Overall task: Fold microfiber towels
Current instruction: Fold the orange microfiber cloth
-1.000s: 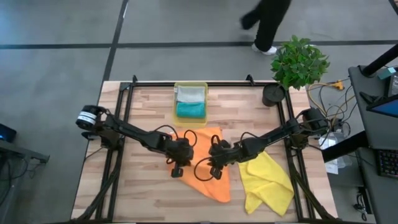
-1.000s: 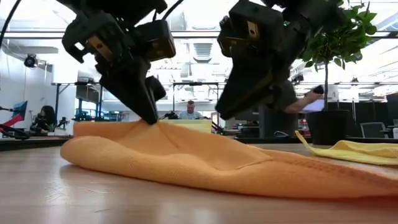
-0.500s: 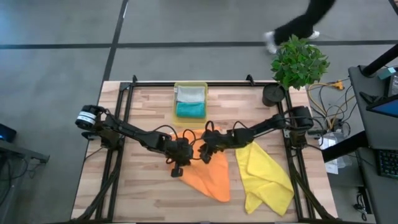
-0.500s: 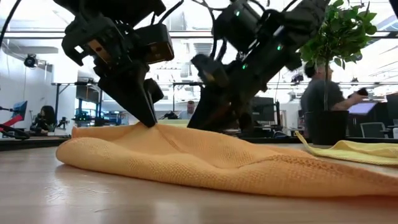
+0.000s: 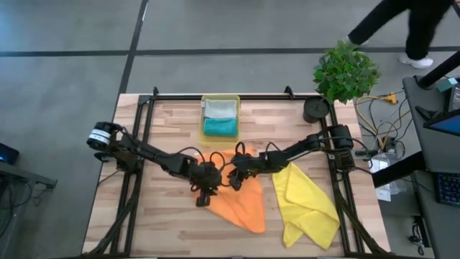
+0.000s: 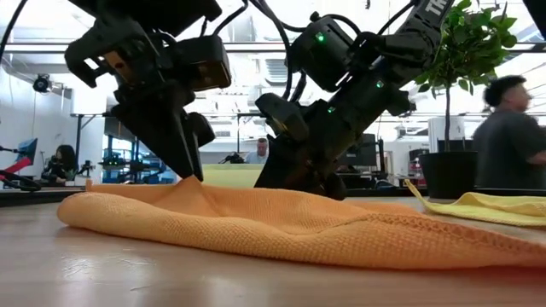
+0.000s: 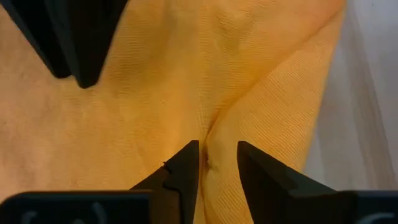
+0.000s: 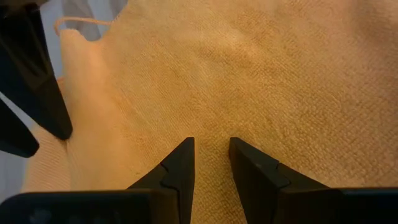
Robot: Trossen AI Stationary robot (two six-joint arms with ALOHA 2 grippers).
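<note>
The wooden bench (image 5: 172, 122) carries everything here, with both dark arms reaching inward until their claws nearly meet over its middle. Largest of the cloths is the yellow towel (image 5: 309, 208), lying rumpled and flat just beyond the right claw's outer side, apart from both claws. Next is the orange towel (image 5: 241, 201), spread directly beneath both claws and running out toward the bench's near edge from them. The yellow plastic tray (image 5: 220, 100) sits past the claws toward the far edge of the bench, holding a folded light grey towel (image 5: 220, 109) and a folded teal towel (image 5: 220, 127) side by side. The left claw (image 7: 215, 163) points down onto the orange towel with its fingers a little apart, a raised crease of the cloth lying in the narrow gap between the tips. The right claw (image 8: 211, 163) is tilted low against the same towel just beside the left one, fingers slightly parted over flat cloth and grasping nothing. A potted plant (image 5: 345, 72) stands at the bench's far right corner, well away from both claws.
</note>
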